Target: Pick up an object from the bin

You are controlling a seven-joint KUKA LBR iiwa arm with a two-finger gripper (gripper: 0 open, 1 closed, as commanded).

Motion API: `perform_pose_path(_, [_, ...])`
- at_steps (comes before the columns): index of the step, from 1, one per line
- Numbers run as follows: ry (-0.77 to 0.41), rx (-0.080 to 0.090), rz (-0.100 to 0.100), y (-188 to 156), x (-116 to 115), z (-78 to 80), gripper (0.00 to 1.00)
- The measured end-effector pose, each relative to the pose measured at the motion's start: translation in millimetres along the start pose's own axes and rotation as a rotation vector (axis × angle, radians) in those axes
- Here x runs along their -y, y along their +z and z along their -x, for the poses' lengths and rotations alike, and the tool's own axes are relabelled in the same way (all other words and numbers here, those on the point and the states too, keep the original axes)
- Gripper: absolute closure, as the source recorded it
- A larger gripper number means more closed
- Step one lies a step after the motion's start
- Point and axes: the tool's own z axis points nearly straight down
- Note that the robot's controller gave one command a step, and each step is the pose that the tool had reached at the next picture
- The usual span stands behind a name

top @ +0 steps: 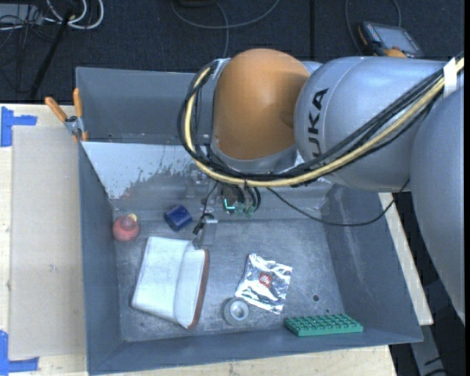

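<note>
My gripper (203, 225) hangs under the orange wrist cover over the middle of the bin floor. Its tip is just above the upper right corner of a white book with a brown spine (171, 280), which lies flat at the front left. A small blue block (177, 217) lies close to the gripper's left side. Whether the gripper touches either thing cannot be told. Further left, a small red ball (126, 227) rests by the bin's left wall.
A crinkled silver foil packet (265, 283) lies right of the book. A grey ring (236, 310) sits in front of the packet, and a green studded plate (323, 325) lies at the front right. The arm covers the bin's back right.
</note>
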Motion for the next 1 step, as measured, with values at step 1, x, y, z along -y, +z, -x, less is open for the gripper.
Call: perform_pose_path(1, [-0.236,0.001,-0.001,68.8,-25.0,-28.7,0.00])
